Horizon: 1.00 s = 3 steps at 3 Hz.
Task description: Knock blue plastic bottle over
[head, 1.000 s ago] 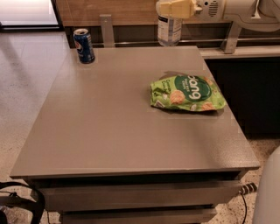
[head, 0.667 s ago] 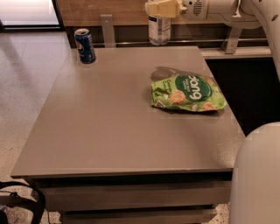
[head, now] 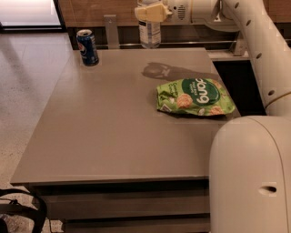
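The blue plastic bottle (head: 150, 35) is clear with a white label and stands upright at the table's far edge, left of centre. Its cap and upper part are cut off by the picture's top edge, and my gripper (head: 152, 12) holds the bottle around its middle. The white arm (head: 254, 36) reaches in from the right and casts a shadow on the table just in front of the bottle.
A short blue soda can (head: 87, 47) stands at the table's far left corner. A green snack bag (head: 195, 97) lies right of centre on the grey table (head: 109, 136). A rail and wooden wall run behind the table. My white arm (head: 250, 177) fills the lower right.
My gripper has moved left along the table's far edge, and the bottle has shifted left with it, still upright. The can and the snack bag have not moved.
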Available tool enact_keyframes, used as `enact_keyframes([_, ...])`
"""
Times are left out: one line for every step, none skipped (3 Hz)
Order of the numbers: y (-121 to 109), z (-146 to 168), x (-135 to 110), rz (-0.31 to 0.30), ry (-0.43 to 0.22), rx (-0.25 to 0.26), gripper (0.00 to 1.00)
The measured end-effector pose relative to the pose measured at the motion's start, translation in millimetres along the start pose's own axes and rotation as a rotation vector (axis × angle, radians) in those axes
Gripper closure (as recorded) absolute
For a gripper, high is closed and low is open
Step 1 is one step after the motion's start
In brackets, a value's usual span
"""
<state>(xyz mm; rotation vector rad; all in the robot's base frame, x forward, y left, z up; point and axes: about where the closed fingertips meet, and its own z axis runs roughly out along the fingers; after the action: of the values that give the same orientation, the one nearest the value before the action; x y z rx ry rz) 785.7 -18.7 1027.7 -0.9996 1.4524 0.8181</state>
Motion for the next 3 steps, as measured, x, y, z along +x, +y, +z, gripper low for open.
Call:
enact_keyframes([-1.1, 31.3, 21.3, 0.036, 0.044, 0.0, 1.0])
enact_keyframes([1.3, 49.2, 36.9, 0.069, 0.062, -0.009, 1.0])
enact_keyframes([0.9, 67.3, 55.0, 0.12, 0.027, -0.006, 1.0])
